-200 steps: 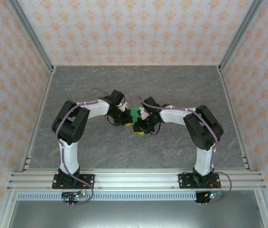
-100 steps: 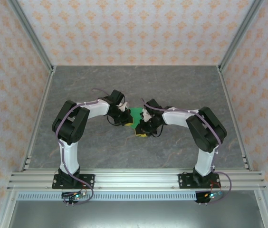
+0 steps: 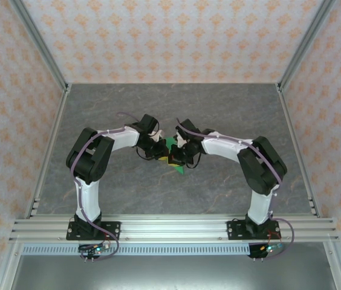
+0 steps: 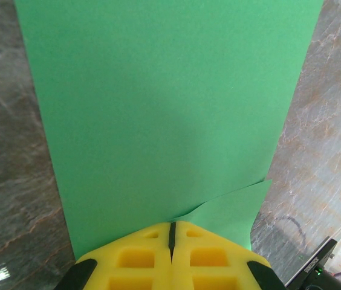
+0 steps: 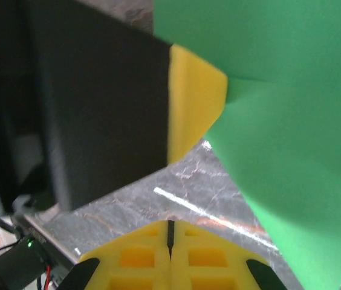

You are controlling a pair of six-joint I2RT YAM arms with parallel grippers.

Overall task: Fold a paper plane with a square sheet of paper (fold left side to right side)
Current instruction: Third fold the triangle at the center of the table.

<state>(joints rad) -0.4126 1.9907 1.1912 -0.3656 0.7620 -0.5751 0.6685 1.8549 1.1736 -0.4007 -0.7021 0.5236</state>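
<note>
The left gripper (image 4: 172, 232) has its yellow jaws closed flush, with only a thin seam between them. The tips sit on the near edge of the square sheet of paper (image 4: 164, 109). The sheet is seen face-on rather than edge-on in that seam, so the jaws seem to press down on the green paper rather than pinch it. That would suit pinning or flattening a fold.

The sheet runs away from the tips as a tall green strip lying flat on the grey marbled tabletop (image 4: 7, 151). It looks already doubled over. A small corner of a second layer pokes out at the lower right, which suggests the two layers are not quite aligned.

The right gripper (image 5: 170, 232) also has its jaws shut, with nothing visible between them and bare tabletop just beyond the tips. In its wrist view the paper rises blurred on the right, lifted off the surface there, and the left gripper's black body and yellow finger sit close at upper left.

From above, both arms meet at mid-table over the green sheet, one steadying it while the other works the fold.
</note>
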